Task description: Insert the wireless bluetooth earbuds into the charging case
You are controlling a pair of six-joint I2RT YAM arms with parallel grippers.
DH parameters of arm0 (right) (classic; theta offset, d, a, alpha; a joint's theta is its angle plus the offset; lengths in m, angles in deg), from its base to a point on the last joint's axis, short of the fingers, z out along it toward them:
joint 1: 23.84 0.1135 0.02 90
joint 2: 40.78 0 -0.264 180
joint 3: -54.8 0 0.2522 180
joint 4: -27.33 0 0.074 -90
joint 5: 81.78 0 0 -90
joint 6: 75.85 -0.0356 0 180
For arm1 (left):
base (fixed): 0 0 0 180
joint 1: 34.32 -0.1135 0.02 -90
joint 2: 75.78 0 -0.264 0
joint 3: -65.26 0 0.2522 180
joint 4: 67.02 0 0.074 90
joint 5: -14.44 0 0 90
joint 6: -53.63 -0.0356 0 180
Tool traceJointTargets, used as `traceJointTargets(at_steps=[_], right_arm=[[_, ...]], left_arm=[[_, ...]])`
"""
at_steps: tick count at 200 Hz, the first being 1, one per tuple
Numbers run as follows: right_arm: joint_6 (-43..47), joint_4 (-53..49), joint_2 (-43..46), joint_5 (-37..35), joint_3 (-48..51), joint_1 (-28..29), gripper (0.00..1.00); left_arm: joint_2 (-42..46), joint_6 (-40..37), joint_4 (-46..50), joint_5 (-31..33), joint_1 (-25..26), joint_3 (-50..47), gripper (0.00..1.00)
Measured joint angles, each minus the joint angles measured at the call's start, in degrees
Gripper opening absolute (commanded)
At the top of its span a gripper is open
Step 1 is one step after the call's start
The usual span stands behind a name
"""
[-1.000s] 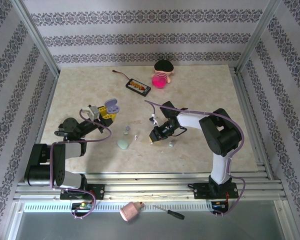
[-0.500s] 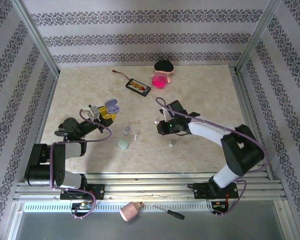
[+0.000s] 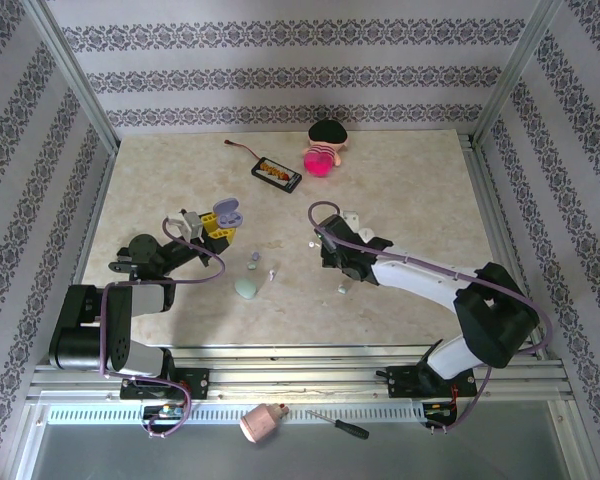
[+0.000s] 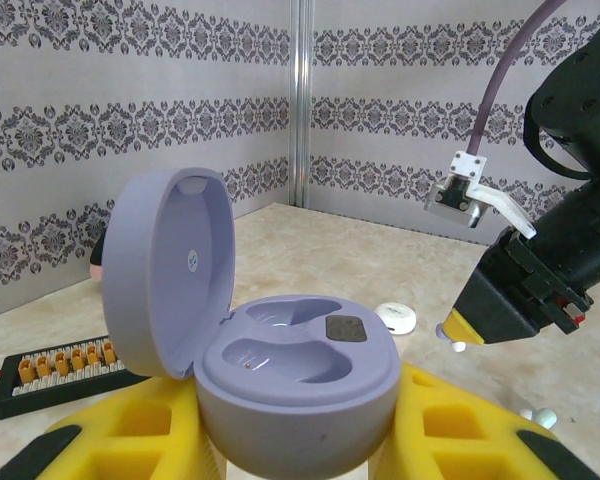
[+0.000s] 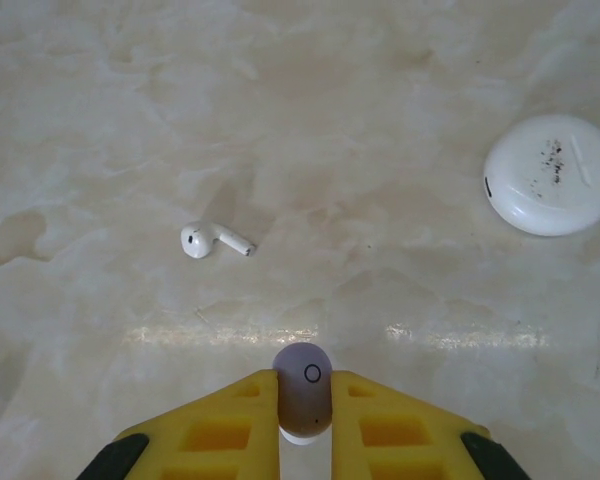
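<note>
Marbled beige bench point(image 5: 280, 120), right end effector point(image 5: 305, 395) pinching circle-marked lavender plastic earbud point(image 5: 302, 383), left end effector point(image 4: 295, 440) gripping open lavender plastic case point(image 4: 300, 360)

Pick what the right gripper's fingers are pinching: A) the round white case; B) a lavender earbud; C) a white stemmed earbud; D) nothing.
B: the right wrist view shows the right gripper shut on a lavender earbud, while the white earbud and round white case lie free on the table.
</note>
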Motion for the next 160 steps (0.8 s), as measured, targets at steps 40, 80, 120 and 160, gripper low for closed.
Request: traceJointTargets(at_steps=[40, 80, 120, 160], right_arm=[[-5.0, -4.4, -3.8, -3.4, -3.0, 1.0, 0.13], [-7.5, -7.0, -4.4, -4.2, -5.0, 1.0, 0.13], [-5.0, -6.5, -3.8, -4.2, -5.2, 2.8, 0.13], [2.9, -0.9, 0.0, 0.0, -5.7, 5.9, 0.13]], left_arm=[[0.0, -1.1, 0.8, 0.0, 0.9, 0.2, 0.16], [0.1, -3.6, 4.3, 0.3, 3.0, 1.1, 0.16], [-0.7, -4.8, 5.7, 0.4, 6.8, 1.9, 0.16], [-5.9, -3.1, 3.5, 0.2, 7.8, 2.2, 0.18]])
